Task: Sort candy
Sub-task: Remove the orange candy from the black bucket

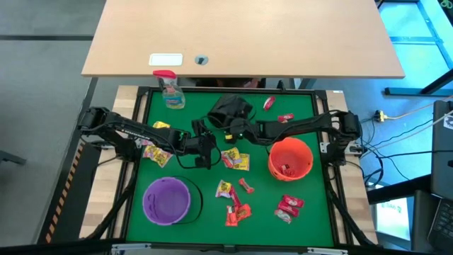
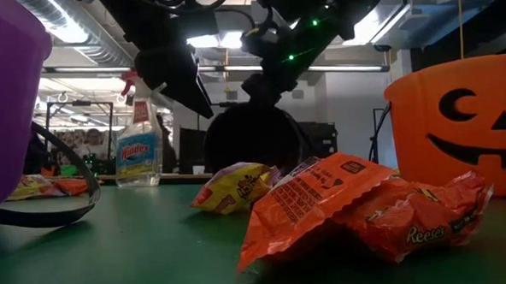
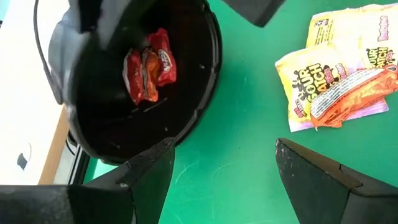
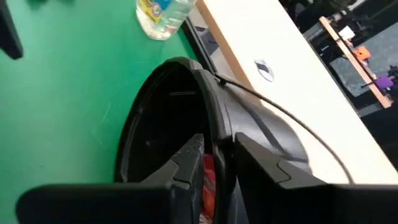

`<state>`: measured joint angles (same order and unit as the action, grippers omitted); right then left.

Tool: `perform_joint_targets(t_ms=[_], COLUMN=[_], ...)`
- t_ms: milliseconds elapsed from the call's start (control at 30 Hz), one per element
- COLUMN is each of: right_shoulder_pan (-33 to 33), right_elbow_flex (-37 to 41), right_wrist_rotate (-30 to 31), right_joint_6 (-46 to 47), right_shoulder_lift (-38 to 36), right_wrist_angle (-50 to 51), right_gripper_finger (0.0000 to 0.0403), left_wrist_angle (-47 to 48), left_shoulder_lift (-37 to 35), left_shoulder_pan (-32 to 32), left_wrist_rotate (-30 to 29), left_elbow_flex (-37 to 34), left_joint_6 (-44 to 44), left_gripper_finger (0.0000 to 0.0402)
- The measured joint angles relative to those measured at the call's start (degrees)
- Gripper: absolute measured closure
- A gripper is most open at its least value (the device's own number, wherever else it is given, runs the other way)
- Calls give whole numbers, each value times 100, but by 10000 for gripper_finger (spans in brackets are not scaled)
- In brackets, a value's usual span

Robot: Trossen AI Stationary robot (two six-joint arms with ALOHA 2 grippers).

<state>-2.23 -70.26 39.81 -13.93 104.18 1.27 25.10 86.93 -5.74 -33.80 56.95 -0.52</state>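
My right pincer (image 4: 217, 158) grips the rim of the black bucket (image 4: 155, 124). Its jaws are a little apart and I see the rim gripped between them. Directly under it, on the bucket floor, lie the red candy packets (image 3: 149, 68); I count three, though they overlap. To do this step well, I would open the jaws fully and lift straight up, so that no wrapper sticks to a finger and the rim is not knocked.

My left pincer (image 3: 224, 180) is wide open and empty above the green desk (image 1: 198, 92), beside the bucket. Just ahead of it lie the Sour Patch packets (image 3: 314, 78), about three yellow ones, with one orange packet (image 3: 348, 96) across them.

Farther from both pincers I count one orange bucket (image 1: 304, 152), one purple bucket (image 1: 152, 202) and one spray bottle (image 1: 170, 92). Roughly ten more packets are scattered around.
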Motion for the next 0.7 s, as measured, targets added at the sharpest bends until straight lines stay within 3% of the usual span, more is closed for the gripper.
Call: perform_joint_targets(t_ms=[267, 700], right_shoulder_pan=[3, 80], right_elbow_flex=[-601, -684], right_wrist_rotate=[-96, -253], right_joint_6=[-93, -41], right_shoulder_lift=[-11, -223], right_wrist_angle=[503, 820], right_gripper_finger=[317, 317], left_wrist_angle=[39, 217], left_shoulder_lift=[1, 1], left_shoulder_pan=[0, 30], left_wrist_rotate=[-10, -17], left_elbow_flex=[0, -1], left_joint_6=[18, 166], left_gripper_finger=[134, 134])
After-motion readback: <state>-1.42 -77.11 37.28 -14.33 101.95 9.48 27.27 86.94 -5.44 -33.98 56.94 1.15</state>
